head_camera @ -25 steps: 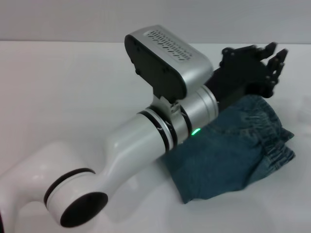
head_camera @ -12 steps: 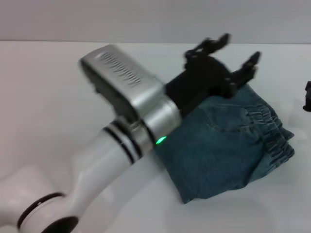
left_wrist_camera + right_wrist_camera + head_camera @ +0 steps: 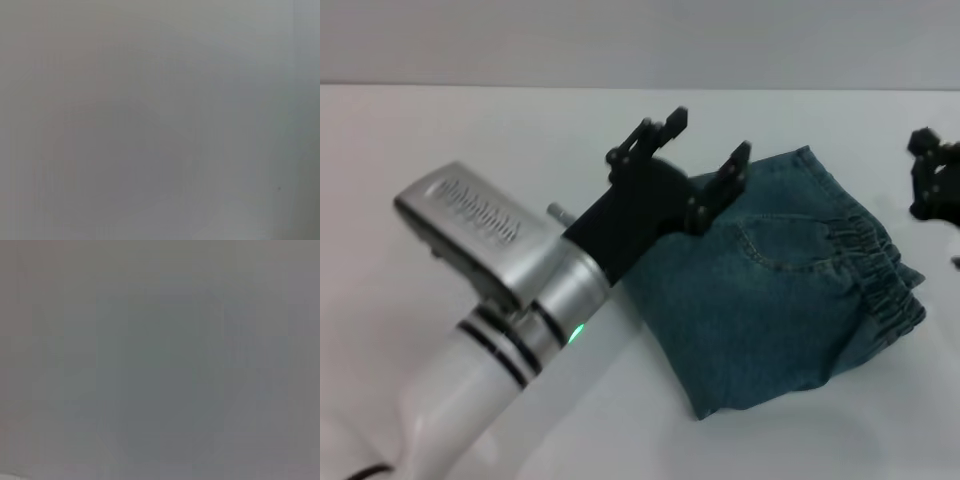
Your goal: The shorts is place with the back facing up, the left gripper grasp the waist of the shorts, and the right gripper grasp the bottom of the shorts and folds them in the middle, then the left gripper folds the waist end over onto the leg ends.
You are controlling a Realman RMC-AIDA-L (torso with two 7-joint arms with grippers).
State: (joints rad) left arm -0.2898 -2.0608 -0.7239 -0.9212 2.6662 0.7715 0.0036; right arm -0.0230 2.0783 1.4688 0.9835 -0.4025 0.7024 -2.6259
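One folded shorts [image 3: 770, 300] bundle, waist of the shorts [image 3: 880, 280] rightward.

Folded shorts [image 3: 790, 300] on white table [image 3: 440, 130], left gripper [image 3: 705, 160] fingers [image 3: 660, 130] spread, empty, beside them.

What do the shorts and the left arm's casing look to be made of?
The shorts: washed blue denim, matte, with visible seams, a patch pocket and a gathered elastic waist. The left arm's casing: probably brushed silver metal or painted plastic with a satin sheen; the left gripper looks like matte black plastic.
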